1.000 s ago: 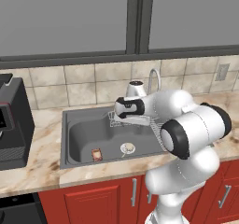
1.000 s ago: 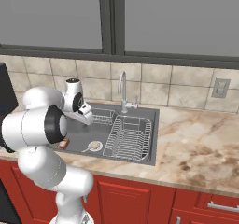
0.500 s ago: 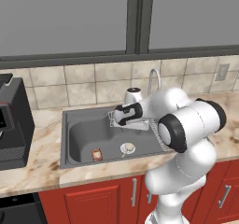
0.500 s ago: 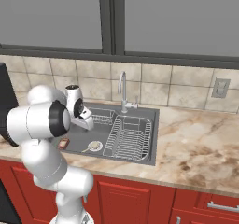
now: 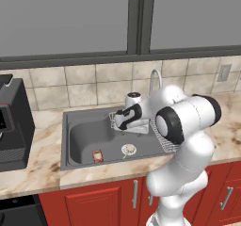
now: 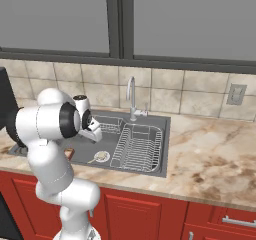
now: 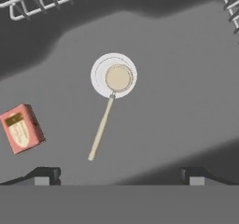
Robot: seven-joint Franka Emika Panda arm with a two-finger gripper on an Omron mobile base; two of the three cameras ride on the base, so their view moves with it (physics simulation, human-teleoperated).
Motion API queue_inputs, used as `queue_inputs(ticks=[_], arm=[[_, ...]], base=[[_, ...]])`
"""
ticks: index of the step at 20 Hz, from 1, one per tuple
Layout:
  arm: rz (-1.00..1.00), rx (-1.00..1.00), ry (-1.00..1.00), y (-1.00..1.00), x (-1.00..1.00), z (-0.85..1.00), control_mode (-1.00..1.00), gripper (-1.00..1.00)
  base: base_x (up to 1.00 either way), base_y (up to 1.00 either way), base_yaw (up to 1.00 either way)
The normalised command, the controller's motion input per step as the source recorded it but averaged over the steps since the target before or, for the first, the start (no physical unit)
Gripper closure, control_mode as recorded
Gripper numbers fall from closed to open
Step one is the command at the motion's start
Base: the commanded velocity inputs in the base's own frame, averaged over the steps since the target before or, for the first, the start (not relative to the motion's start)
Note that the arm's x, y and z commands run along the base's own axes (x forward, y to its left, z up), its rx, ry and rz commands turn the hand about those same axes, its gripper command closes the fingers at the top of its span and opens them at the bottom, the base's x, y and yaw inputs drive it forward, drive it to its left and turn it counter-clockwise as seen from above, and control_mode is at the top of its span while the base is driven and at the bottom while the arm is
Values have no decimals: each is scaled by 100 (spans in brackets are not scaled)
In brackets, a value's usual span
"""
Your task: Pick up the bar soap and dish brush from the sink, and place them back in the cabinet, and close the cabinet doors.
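The sink (image 5: 84, 136) is a dark grey basin set in a mottled beige stone counter (image 5: 37, 173), with red doors (image 5: 94, 201) and silver bar handles below the counter's front edge. A beige tiled backsplash (image 5: 84, 84) runs behind it under a wide dark-framed window (image 5: 136, 18). A silver faucet (image 6: 131, 96) rises at the sink's back edge, and a wire rack (image 6: 137, 146) fills the basin's right part. A black appliance (image 5: 12, 121) stands at the counter's left end, and a wall outlet (image 6: 234, 94) sits on the tiles to the right.

The soap (image 7: 21, 128) lies flat on the sink floor near the front edge, left of the round white drain (image 7: 100, 78). The brush (image 7: 109, 106) lies with its round pale head over the drain and its thin handle pointing toward the front edge, well clear of the soap.

The gripper (image 7: 119, 174) hangs over the basin above the drain, its fingers (image 7: 44, 174) spread wide and holding nothing.
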Motion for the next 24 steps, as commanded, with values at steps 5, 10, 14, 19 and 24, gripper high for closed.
queue_inputs(ticks=[5, 10, 14, 19, 24], arm=[[0, 0, 0, 0, 25, -16, -100, -100], [0, 0, 0, 0, 22, -17, -100, -100], [0, 0, 0, 0, 21, -18, -100, -100], [0, 0, 0, 0, 22, -19, -100, -100], [0, 0, 0, 0, 20, -22, -100, -100]], base=[[0, 0, 0], [0, 0, 0], [0, 0, 0], [0, 0, 0], [0, 0, 0]])
